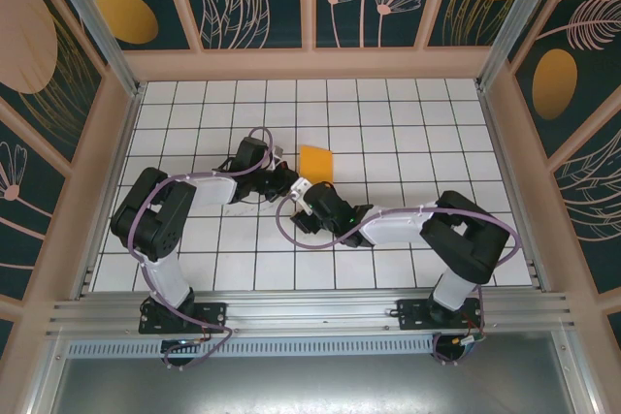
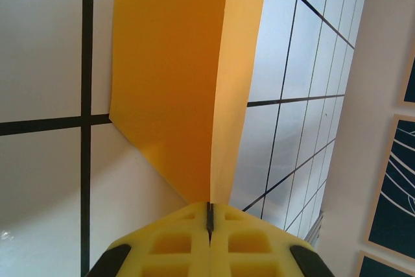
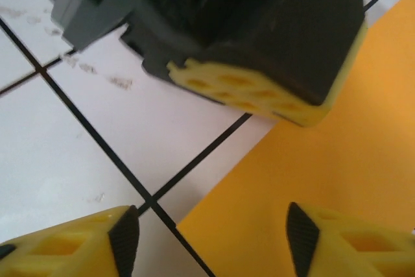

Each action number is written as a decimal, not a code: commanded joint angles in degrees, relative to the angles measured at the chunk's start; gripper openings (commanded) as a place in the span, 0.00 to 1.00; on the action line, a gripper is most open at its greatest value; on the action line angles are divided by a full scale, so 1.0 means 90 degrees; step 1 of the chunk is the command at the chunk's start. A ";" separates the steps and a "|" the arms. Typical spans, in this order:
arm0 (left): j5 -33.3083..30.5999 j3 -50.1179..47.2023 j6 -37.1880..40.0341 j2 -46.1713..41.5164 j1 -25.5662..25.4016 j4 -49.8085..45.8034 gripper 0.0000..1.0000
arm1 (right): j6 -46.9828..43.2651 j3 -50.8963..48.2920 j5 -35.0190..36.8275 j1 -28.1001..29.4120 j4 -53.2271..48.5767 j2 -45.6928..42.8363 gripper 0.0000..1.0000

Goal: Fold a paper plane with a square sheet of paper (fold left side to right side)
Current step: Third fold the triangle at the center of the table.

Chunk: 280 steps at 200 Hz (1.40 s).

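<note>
The sheet of paper [image 1: 315, 161] lay on the white grid table [image 1: 408, 123], near its middle and a little toward the far wall, and from above it looked about one tile wide. Both arms reached in to its near left corner, and the two wrists were very close together there. In the left wrist view the left gripper [image 2: 209, 211] was clenched: its two yellow fingers [image 2: 175, 244] pressed together with no gap, and a narrow end of the orange-yellow paper was pinched between them. From this pinched place the paper rose away in two layers that met along a sharp crease, so it was lifted off the table at that end. In the right wrist view the right gripper [image 3: 213, 238] was released, with its yellow fingers [image 3: 65, 248] standing apart. Between them lay a corner of the paper and the white tile beside it, with nothing grasped. The tips of the left gripper appeared just ahead of it, above the edge of the paper.
</note>
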 commanded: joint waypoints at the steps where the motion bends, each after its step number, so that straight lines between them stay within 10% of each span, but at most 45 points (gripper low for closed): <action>1: 0.0096 -0.0030 0.0009 -0.0167 -0.0047 0.0057 0.00 | -0.0081 0.0168 0.0089 -0.0015 0.0206 -0.0060 0.53; 63: -0.0023 0.0095 0.0287 -0.0266 -0.0034 -0.0176 0.12 | -0.0048 0.0120 -0.0565 -0.0195 -0.0134 -0.0274 0.00; 123: -0.0317 0.0430 0.1109 -0.0937 0.0447 -0.1226 0.40 | 0.0354 0.0038 -0.1583 -0.0548 -0.0333 -0.0308 0.00; 181: -0.0021 0.1633 0.1979 0.0066 0.0452 -0.1809 0.19 | 0.0709 0.0161 -0.2071 -0.0815 -0.0344 -0.0174 0.00; 280: 0.0065 0.3659 0.2811 0.2237 0.0086 -0.2750 0.14 | 0.1021 0.0478 -0.2471 -0.1057 -0.0563 0.0162 0.00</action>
